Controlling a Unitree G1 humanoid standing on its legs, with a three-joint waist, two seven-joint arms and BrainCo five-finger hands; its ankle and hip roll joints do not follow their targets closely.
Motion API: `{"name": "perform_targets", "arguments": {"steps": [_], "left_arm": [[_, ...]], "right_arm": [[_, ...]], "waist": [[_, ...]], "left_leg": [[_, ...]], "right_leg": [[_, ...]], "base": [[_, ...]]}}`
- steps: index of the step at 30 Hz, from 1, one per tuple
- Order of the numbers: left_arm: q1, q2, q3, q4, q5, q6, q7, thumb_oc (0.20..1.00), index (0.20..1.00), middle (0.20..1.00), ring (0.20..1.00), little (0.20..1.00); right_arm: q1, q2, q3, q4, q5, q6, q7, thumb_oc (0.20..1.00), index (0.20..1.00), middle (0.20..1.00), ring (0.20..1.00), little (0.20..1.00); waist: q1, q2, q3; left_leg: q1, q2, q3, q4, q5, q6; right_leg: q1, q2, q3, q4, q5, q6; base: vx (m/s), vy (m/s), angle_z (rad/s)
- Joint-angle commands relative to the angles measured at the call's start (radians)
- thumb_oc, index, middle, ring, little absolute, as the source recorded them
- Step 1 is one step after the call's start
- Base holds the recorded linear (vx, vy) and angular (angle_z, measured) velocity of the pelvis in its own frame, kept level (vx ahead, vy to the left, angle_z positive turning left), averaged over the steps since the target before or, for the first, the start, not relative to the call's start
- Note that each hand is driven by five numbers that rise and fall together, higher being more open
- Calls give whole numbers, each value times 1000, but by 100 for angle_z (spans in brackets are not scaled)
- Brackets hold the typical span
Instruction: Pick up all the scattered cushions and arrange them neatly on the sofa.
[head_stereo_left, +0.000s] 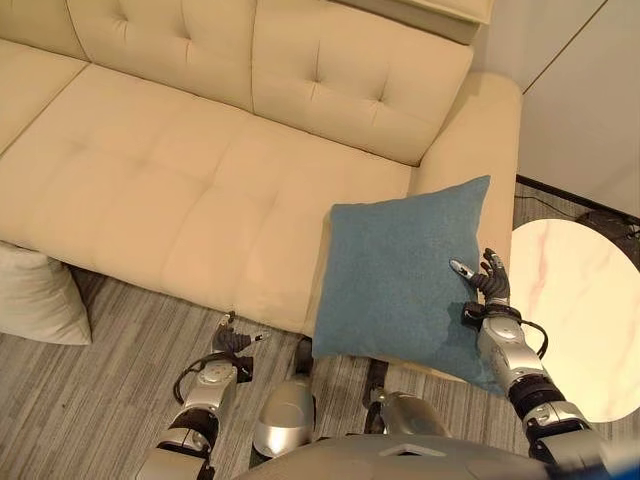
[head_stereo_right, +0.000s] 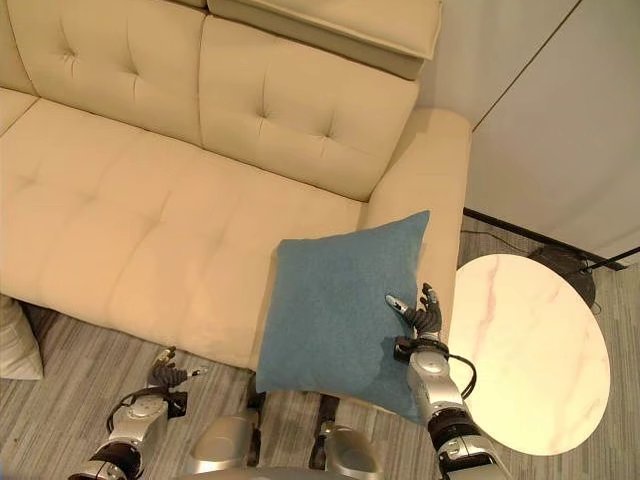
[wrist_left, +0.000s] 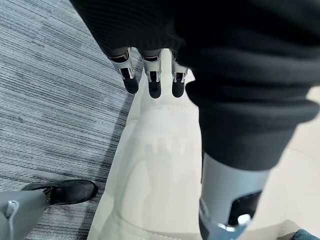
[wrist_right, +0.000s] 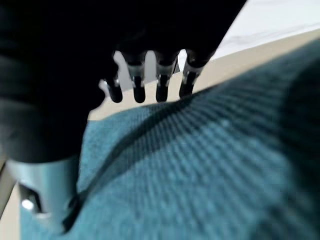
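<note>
Blue fabric is what I have beside my open, empty right hand (head_stereo_right: 422, 316): a square blue cushion (head_stereo_left: 400, 280) with a fine woven texture, resting on the sofa against its right armrest (head_stereo_left: 480, 135). From the head cameras I see my thumb lying on the cushion's front face near its right edge while the fingers stand open by that edge, so the hand is not gripping the cushion. My right wrist view agrees, with the dark fingertips (wrist_right: 161, 90) lined up along the cushion's edge and the weave close under the palm. The cushion lies tilted, its lower part overlapping the front edge of the sofa seat and its upper right corner against the armrest.

Cream tufted upholstery covers the sofa (head_stereo_left: 180, 190), and its seat is otherwise bare. A pale cushion (head_stereo_left: 35, 295) lies on the grey striped carpet (head_stereo_left: 110, 370) at the sofa's left front. A round white marble-look side table (head_stereo_right: 530, 350) stands just right of the armrest.

My left hand (head_stereo_left: 232, 342) hangs low over the carpet by the sofa's front edge, fingers loosely relaxed and holding nothing. I can read no labels or writing on anything
</note>
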Motion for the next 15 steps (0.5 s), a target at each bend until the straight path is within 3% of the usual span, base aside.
{"name": "perform_targets", "arguments": {"steps": [1,9,15], "left_arm": [[-31,-11,-19,-19,-10,-45,12,1000,1000,1000,1000,1000],[-127,-27,-51,-36,-72,-63,39,1000,1000,1000,1000,1000],[-228,-22,-65,-33,-166,-92,42,1000,1000,1000,1000,1000]], "right_arm": [[1,-30,35,-81,-54,-32,26,1000,1000,1000,1000,1000],[-47,-7,104,-82,-65,-30,24,1000,1000,1000,1000,1000],[-119,-15,160,-106,-68,-31,20,1000,1000,1000,1000,1000]], "waist": [[13,-10,-13],[9,-26,64],[4,-65,100]], "left_leg": [[15,6,1,21,-99,-21],[-74,16,2,66,-87,-26],[-177,31,-7,96,-67,-38]], "right_leg": [[-63,-63,-21,62,21,75],[-136,-64,-11,75,37,68],[-209,-55,-12,74,62,63]], "base": [[0,0,0],[-99,-23,-3],[-81,-34,-1]]}}
